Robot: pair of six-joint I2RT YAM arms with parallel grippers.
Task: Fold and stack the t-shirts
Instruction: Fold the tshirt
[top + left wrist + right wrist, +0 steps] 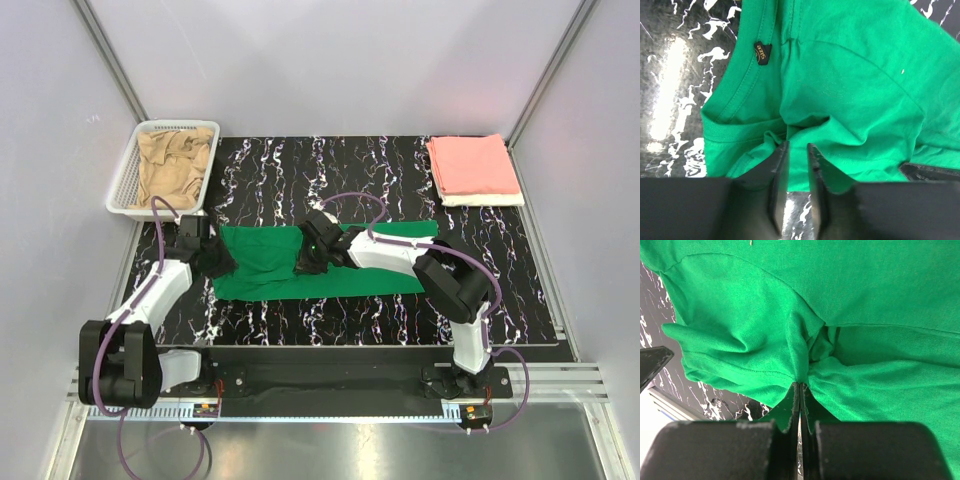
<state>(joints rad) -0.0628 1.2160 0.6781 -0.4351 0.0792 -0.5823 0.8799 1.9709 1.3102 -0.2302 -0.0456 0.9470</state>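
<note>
The bright green t-shirt (330,265) lies as a long strip across the middle of the black marbled mat. My right gripper (312,258) is at its middle, shut on a pinched fold of the green cloth (805,355), with its jaws (800,385) pressed together. My left gripper (215,258) is at the shirt's left, collar end. Its jaws (796,145) stand a narrow gap apart over the shirt's edge (840,100), near the neck label (761,50). The salmon pink t-shirt (472,165) lies folded on the white one (485,200) at the back right. The tan-beige t-shirt (172,165) is crumpled in the basket.
The white mesh basket (125,185) stands at the back left, over the mat's corner. The mat (300,175) ends near the frame rails on both sides. The folded stack sits at the mat's far right corner.
</note>
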